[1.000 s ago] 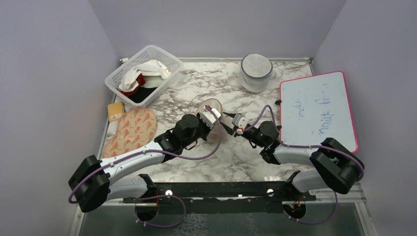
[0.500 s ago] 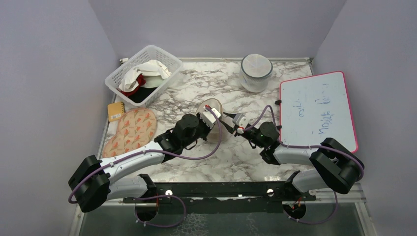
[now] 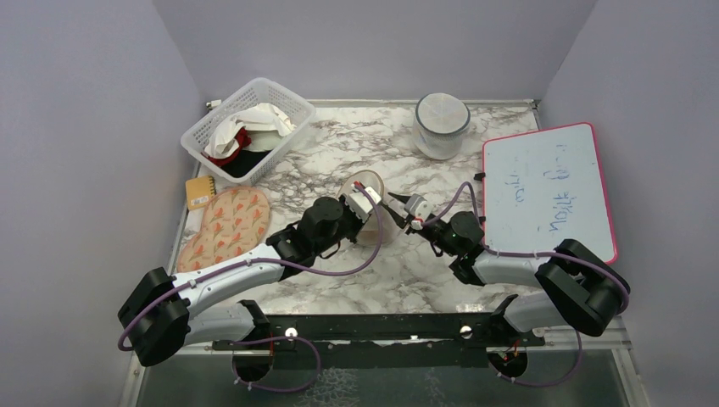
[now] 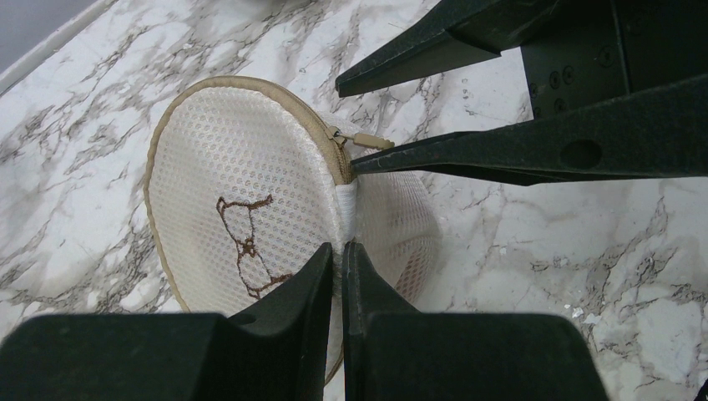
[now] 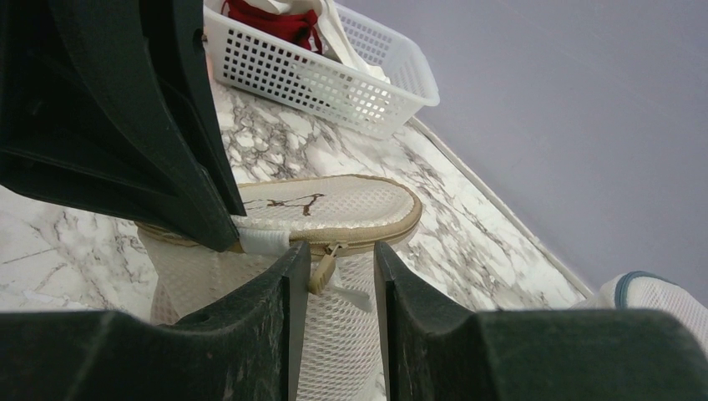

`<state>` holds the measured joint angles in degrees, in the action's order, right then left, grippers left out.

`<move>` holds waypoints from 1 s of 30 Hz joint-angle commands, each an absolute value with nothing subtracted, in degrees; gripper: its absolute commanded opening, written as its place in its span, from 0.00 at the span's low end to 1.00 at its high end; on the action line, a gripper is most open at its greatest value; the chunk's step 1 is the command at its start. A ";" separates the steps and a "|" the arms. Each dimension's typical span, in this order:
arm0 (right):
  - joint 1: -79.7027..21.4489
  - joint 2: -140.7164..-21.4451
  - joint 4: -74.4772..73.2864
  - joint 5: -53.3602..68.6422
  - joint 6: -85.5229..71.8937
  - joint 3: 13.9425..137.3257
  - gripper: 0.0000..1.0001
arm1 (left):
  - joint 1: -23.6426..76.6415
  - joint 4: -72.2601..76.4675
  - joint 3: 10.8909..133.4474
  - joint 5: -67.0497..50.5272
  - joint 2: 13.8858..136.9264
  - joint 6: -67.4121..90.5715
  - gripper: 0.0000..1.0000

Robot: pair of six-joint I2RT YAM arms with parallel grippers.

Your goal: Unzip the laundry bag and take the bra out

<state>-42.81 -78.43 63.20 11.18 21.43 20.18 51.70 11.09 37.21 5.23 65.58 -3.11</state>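
Note:
The laundry bag [image 3: 365, 188] is a cream mesh pod standing mid-table, its flat face with the line drawing [image 4: 246, 238] turned up. My left gripper [image 4: 342, 251] is shut on a white fabric tab [image 5: 263, 241] at the bag's tan zipper rim. My right gripper [image 5: 338, 259] is open, its fingers on either side of the tan zipper pull [image 5: 321, 269] without pinching it. The pull also shows in the left wrist view [image 4: 367, 140]. In the top view the left gripper [image 3: 374, 200] and the right gripper [image 3: 404, 206] meet at the bag's right side. The bra is hidden.
A white basket [image 3: 292, 102] with white, red and black clothes stands at the back left. A greyish-white pod [image 3: 442, 123] stands at the back. A pink-rimmed whiteboard [image 3: 547, 191] lies on the right. An oval patterned pad [image 3: 227, 225] and a yellow item [image 3: 200, 191] lie on the left.
My right gripper has stayed at the bag's zipper pull. The left gripper and the bag have stayed put.

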 commanded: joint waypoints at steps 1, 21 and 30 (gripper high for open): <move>-43.02 -77.93 65.92 9.03 21.79 19.92 0.31 | 51.60 11.78 36.56 3.02 65.35 -2.37 0.00; -43.07 -80.64 64.52 9.66 21.76 21.72 0.19 | 51.65 11.96 36.47 2.86 65.14 -2.37 0.00; -43.07 -78.72 59.88 4.29 19.10 22.57 0.02 | 51.62 11.85 36.22 2.33 64.72 -3.70 0.00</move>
